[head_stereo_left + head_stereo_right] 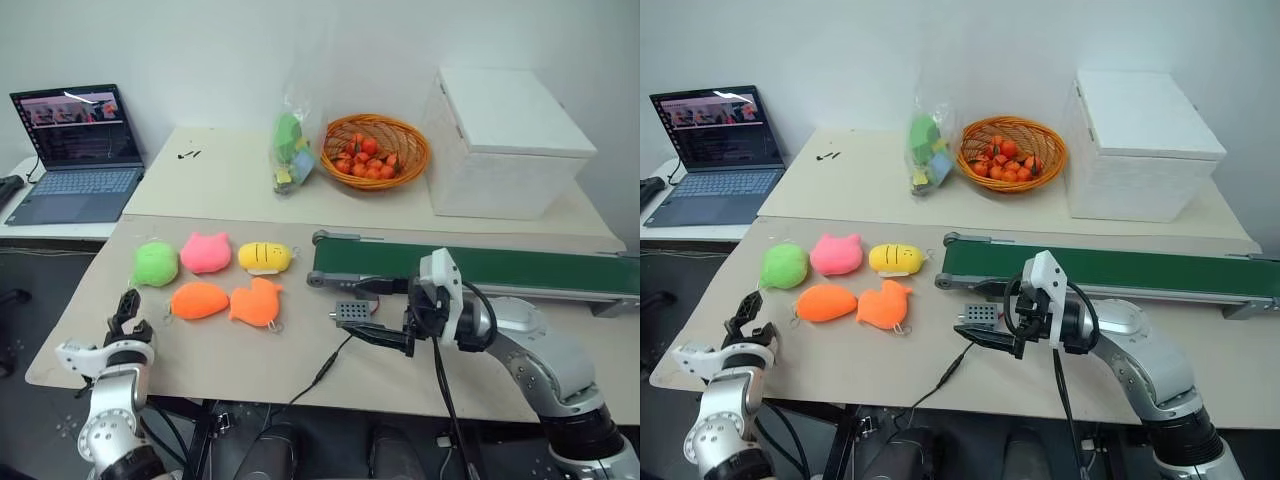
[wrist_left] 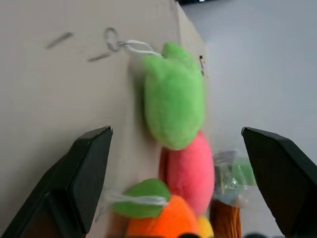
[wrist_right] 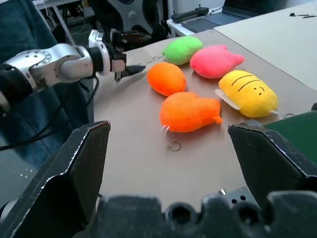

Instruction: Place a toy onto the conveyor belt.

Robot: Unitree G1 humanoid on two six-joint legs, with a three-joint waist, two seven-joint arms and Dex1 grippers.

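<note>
At lower left, the left gripper [image 1: 127,309], fingers spread wide and empty, sits just below the lime-green toy [image 1: 154,264]; the right gripper [image 1: 375,336], also open and empty, hangs farther off by the conveyor belt [image 1: 520,268].

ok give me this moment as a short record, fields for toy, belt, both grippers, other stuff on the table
toy: lime-green plush, lying on the table at the left end of the plush group, beside the pink plush
conveyor belt, nothing on it
left gripper, open, short of the toy, holding nothing
right gripper, open, holding nothing, near the belt's left end
other plush: yellow, two orange
</note>
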